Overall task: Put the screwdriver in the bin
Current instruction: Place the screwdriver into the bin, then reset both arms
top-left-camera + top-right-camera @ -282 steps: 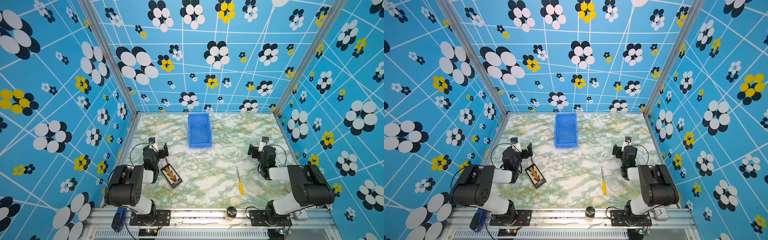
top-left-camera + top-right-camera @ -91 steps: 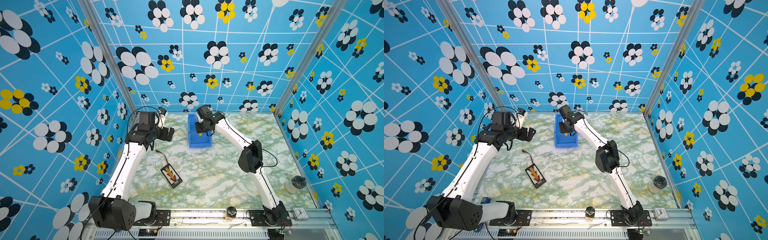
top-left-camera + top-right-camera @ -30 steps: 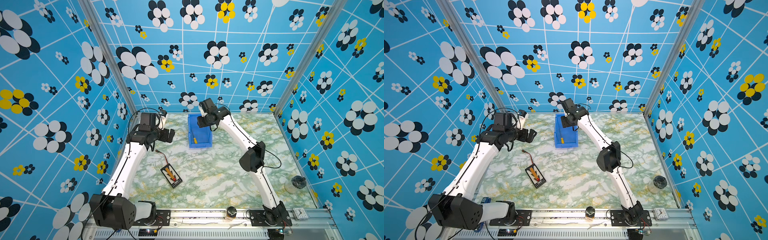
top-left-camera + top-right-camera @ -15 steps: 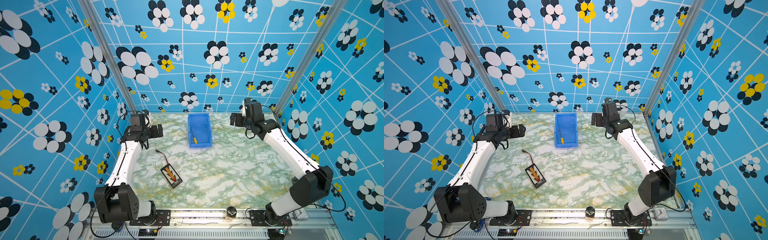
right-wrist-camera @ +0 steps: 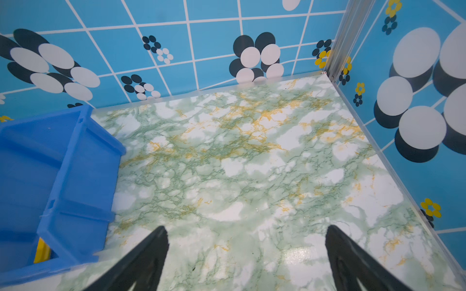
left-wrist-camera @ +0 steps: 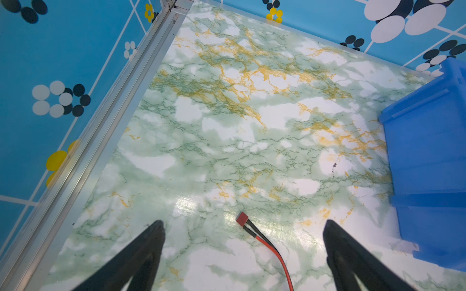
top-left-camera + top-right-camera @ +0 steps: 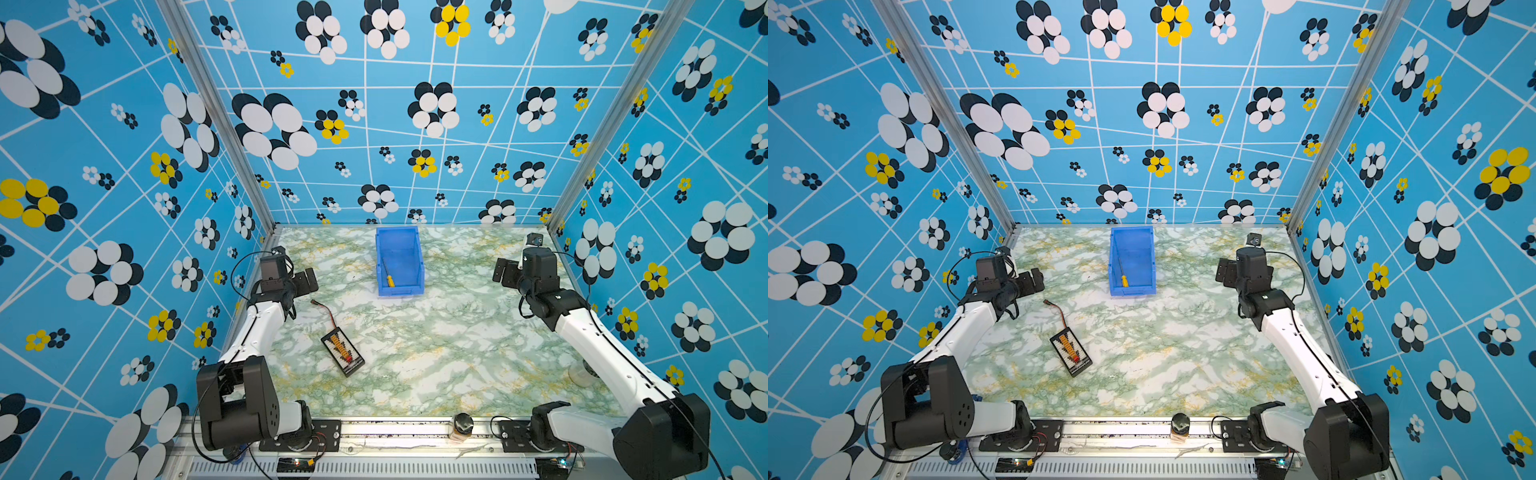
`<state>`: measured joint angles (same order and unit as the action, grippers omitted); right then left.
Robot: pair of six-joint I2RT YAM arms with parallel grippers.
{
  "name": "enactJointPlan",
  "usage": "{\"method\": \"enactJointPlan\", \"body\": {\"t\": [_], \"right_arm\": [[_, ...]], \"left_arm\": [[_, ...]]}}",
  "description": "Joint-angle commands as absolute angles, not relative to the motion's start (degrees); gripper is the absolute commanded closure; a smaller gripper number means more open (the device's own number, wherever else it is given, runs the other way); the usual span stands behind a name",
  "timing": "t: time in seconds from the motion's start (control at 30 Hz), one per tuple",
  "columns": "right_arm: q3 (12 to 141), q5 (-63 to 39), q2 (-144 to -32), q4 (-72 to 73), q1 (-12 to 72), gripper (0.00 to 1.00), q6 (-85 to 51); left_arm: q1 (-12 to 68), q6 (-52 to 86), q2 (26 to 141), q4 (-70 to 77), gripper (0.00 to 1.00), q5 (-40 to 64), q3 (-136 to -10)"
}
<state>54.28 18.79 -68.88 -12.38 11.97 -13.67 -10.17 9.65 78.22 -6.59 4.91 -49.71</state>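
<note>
- Blue plastic, the bin (image 7: pixel 419 257) stands at 12 o'clock on the marbled table (image 7: pixel 436 353), close to the back wall, with its lower front lip facing 6 o'clock.
- The screwdriver (image 7: pixel 388 274) lies inside the bin on its floor. Its yellow handle is at the 6 o'clock end, near the front lip, and the thin shaft runs toward 12 o'clock along the bin's 9 o'clock wall. Both top views show it there (image 7: pixel 1122 272).
- The right wrist view catches a sliver of the yellow handle behind the bin's front corner.
- The left gripper (image 7: pixel 306 282) hovers at about 9 o'clock. Its white forearm rises from the folded shoulder at 7 o'clock along the table edge, and the wrist is bent so the pincer points toward 3 o'clock.
- In the left wrist view its jaws stand wide apart and hold nothing; the red plug of a wire (image 6: pixel 242 217) lies on the table beneath the gap.
- The right gripper (image 7: pixel 505 272) hangs at about 3 o'clock, on a long arm stretched from 5 o'clock, facing 9 o'clock toward the bin.
- Its jaws are likewise spread wide with only bare table between them.
- A black board (image 7: pixel 343 351) with red wires lies at 8 o'clock, well apart from the bin.
</note>
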Motion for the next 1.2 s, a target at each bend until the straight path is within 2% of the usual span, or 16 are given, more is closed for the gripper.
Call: {"method": "enactJointPlan", "body": {"t": [0.0, 0.13, 0.27, 0.57, 0.7, 0.77, 0.83, 0.97, 1.17], "right_arm": [[53.0, 18.5, -68.7, -9.6, 10.0, 0.01, -12.7], [52.2, 18.2, -70.4, -8.2, 7.9, 0.01, -11.7], [45.8, 19.6, -70.3, 1.2, 6.2, 0.01, -9.0], [36.3, 20.8, -69.3, 10.9, 1.1, 0.01, -6.1], [30.6, 20.5, -68.0, 17.2, 0.5, 0.01, -4.5], [27.6, 17.2, -67.7, 21.9, -0.5, 0.01, -5.6], [25.8, 16.1, -69.1, 26.6, -0.7, 0.01, -6.2], [24.3, 14.8, -75.1, 35.4, -0.9, 0.01, -6.4], [20.3, 10.8, -85.2, 52.0, -1.0, 0.01, -5.5]], "left_arm": [[-10.4, 12.1, 78.4, 0.8, 0.01, 6.8, -49.9], [-9.5, 13.0, 80.5, 6.7, 0.01, 7.7, -48.0], [-7.5, 10.1, 80.8, 16.5, 0.01, 9.0, -40.2], [-3.4, 3.5, 81.2, 39.0, 0.01, 5.3, -25.6], [-3.2, 3.8, 83.5, 45.4, 0.01, 4.6, -23.6], [-3.0, 3.6, 84.5, 46.1, 0.01, 4.6, -23.7], [-2.1, 2.9, 84.8, 47.4, 0.01, 3.5, -23.0], [-1.5, 2.7, 89.3, 60.8, 0.01, 1.7, -18.4], [-0.7, 2.8, 88.9, 60.8, 0.01, -1.3, -17.6]]}}
